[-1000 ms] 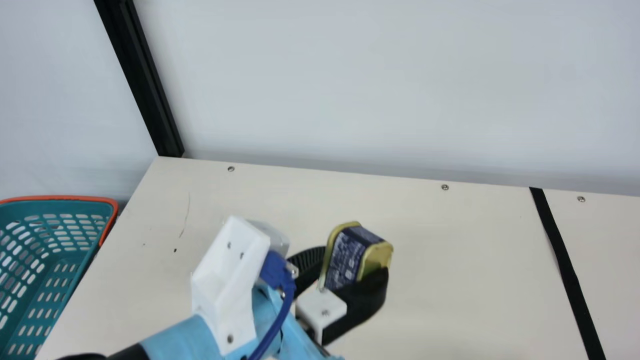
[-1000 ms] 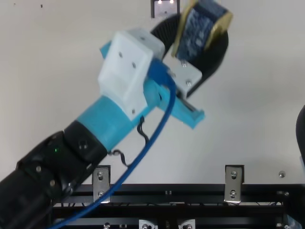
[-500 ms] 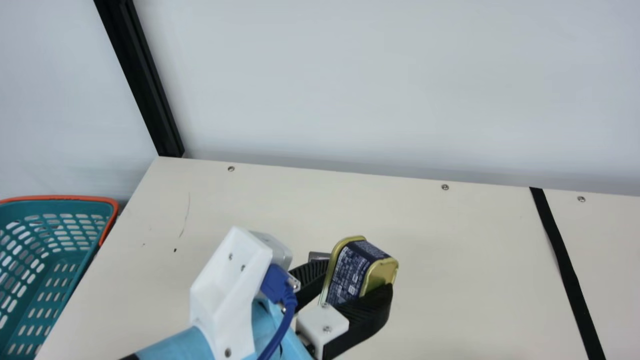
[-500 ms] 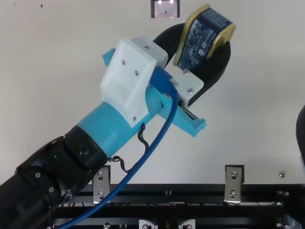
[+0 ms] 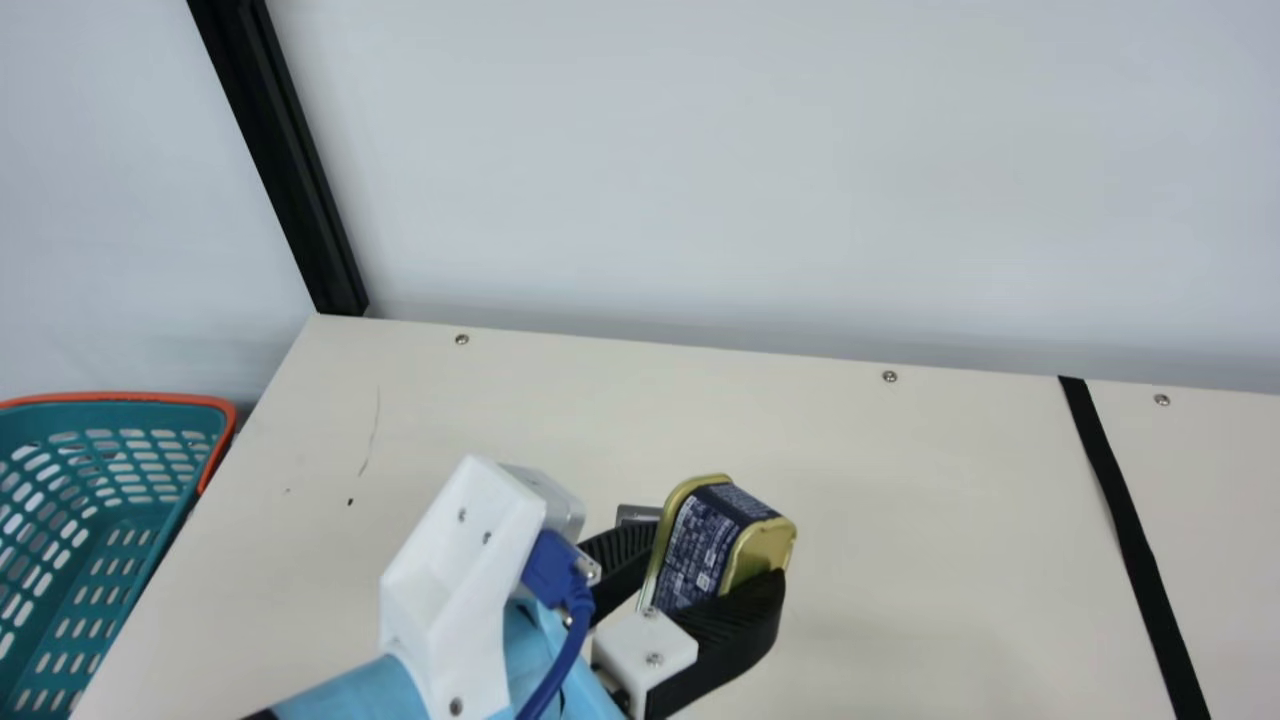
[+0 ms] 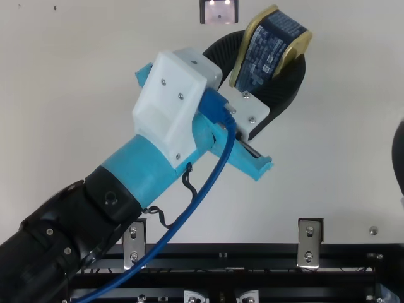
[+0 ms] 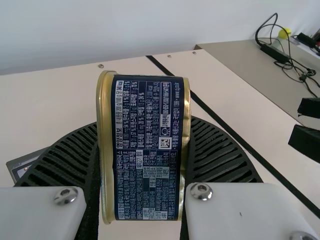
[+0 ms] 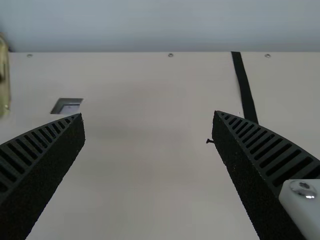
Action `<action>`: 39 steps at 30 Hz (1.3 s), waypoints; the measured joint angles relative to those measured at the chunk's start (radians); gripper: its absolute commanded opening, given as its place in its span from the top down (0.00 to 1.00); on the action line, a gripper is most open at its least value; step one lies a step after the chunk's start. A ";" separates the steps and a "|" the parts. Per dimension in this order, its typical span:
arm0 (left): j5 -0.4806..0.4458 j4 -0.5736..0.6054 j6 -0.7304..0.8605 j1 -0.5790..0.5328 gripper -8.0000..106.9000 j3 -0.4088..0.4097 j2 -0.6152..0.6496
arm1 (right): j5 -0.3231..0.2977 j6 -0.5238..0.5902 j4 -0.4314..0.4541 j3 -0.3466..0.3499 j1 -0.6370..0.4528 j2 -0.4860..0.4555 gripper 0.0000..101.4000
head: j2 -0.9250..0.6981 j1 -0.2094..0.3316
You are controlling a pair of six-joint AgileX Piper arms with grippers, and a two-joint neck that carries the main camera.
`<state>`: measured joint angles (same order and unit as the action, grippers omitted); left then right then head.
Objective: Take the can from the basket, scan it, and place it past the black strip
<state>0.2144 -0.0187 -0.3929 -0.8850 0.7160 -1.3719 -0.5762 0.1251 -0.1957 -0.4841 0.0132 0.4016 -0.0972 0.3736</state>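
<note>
The left pincer grips the can between its ribbed fingers. Near it is a framed device; well apart, the basket stands to its left, the black strip to its right. The right pincer gapes.

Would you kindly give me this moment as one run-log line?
left gripper: shut on can | right gripper: open | can: short of black strip | placement: pending
</note>
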 measured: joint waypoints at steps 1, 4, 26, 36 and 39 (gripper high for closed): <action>0.000 0.000 0.000 0.000 0.84 0.000 0.000 | 0.013 0.001 -0.014 -0.015 0.011 0.020 0.00 | 0.000 -0.005; 0.000 0.000 0.000 0.000 0.84 0.000 0.000 | 0.043 0.001 -0.060 -0.054 0.046 0.077 0.00 | 0.000 -0.005; 0.000 0.000 0.000 0.000 0.84 0.000 0.000 | 0.178 0.031 -0.326 -0.277 0.255 0.474 0.00 | 0.000 -0.005; 0.000 0.000 0.000 0.000 0.84 0.000 0.000 | 0.155 0.048 -0.391 -0.371 0.301 0.601 0.00 | 0.000 -0.005; 0.000 0.000 0.000 0.000 0.84 0.000 0.000 | 0.143 0.051 -0.397 -0.393 0.315 0.625 0.00 | 0.000 -0.005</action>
<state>0.2144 -0.0187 -0.3929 -0.8850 0.7160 -1.3719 -0.4333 0.1756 -0.5925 -0.8775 0.3283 1.0269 -0.0972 0.3685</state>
